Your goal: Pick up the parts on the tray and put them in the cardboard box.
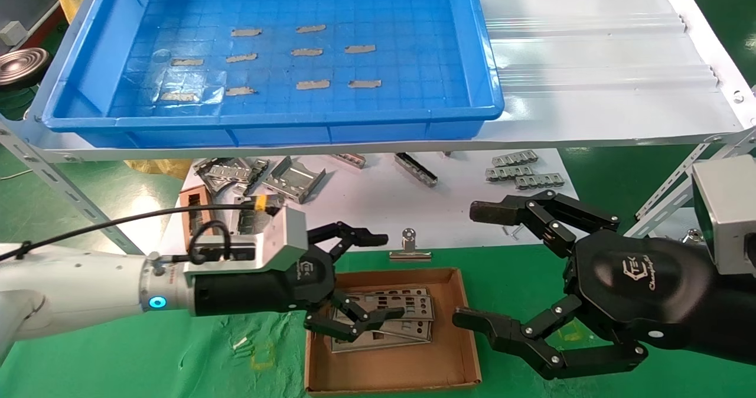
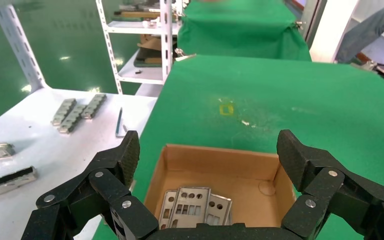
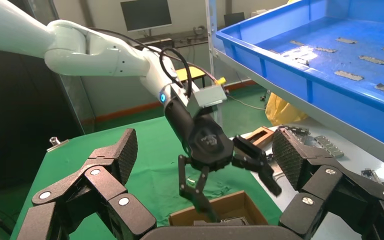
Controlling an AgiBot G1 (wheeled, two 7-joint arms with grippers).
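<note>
Metal clips lie beyond the cardboard box.

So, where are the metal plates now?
In the head view the plates lie stacked inside the cardboard box, low centre, under the open left hand.

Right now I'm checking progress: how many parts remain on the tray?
0. The tray holds only grey tape strips; the parts lie stacked in the cardboard box.
</note>
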